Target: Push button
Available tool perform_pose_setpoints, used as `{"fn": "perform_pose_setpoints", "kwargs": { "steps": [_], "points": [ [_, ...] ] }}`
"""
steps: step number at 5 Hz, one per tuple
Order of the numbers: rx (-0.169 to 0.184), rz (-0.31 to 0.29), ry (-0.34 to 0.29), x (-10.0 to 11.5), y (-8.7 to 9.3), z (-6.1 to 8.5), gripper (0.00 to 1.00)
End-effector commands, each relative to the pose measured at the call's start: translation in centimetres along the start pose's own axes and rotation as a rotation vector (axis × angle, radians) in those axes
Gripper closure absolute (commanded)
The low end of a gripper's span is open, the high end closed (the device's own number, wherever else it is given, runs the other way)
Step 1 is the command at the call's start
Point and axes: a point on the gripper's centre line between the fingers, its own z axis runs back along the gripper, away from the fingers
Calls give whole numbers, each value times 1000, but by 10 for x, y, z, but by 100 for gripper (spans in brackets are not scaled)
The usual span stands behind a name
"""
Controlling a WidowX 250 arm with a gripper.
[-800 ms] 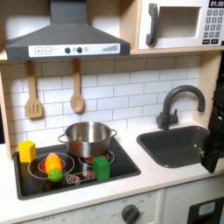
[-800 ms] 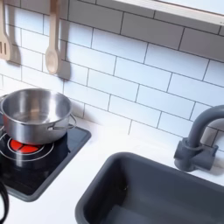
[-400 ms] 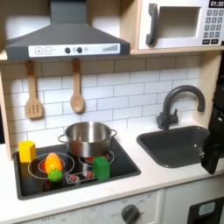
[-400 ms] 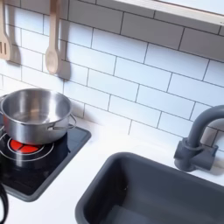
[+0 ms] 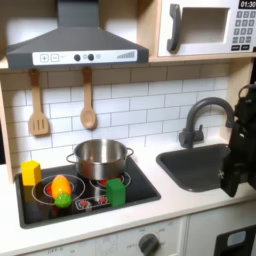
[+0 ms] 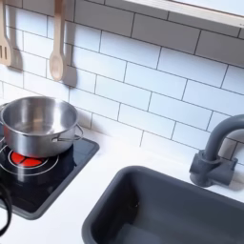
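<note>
1. Toy-kitchen setting: a white desk (image 5: 190, 200) carries a black hob and a dark grey sink, with a white tiled wall behind it, seen in both exterior views.
2. Nearest, on the cabinet front below the desk in the first exterior view, sits a round grey knob (image 5: 149, 243).
3. At the first exterior view's right edge, the robot's black arm reaches down beside the sink (image 5: 200, 165); its hand (image 5: 230, 180) is a dark shape at the sink's right end, and I cannot tell whether its fingers are spread or pressed together.
4. On the hob (image 5: 85, 192) in the first exterior view, a green block (image 5: 117, 192) stands at the front, an orange-and-green toy vegetable (image 5: 61, 189) lies to its left, and a yellow block (image 5: 31, 172) stands further left.
5. Behind them a steel pot (image 5: 99, 159) rests on the hob; the second exterior view shows it over a red-glowing ring (image 6: 27, 160).
6. A dark curved tap (image 5: 203, 118) rises behind the sink.
7. On the wall hang a wooden spatula (image 5: 38, 104) and a wooden spoon (image 5: 88, 101).
8. Higher, the grey extractor hood (image 5: 75, 40) carries a row of small buttons (image 5: 83, 57) on its front edge.
9. At the top right of the first exterior view, a microwave (image 5: 210, 27) has a keypad (image 5: 245, 27) of buttons.
</note>
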Motion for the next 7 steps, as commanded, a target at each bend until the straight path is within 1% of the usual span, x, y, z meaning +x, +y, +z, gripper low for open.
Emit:
{"fn": "perform_pose_setpoints", "kwargs": {
  "steps": [1,2,3,4,5,6,7],
  "points": [
    [35,35,-47,23,15,-1,0],
    [15,36,-62,37,13,-4,0],
    [14,32,-83,52,12,-5,3],
    [2,35,-73,64,10,-16,100],
    [-23,31,-53,79,10,-28,100],
    [-40,22,-68,91,8,-30,100],
    [-32,49,-115,108,16,-27,100]
  ]
}}
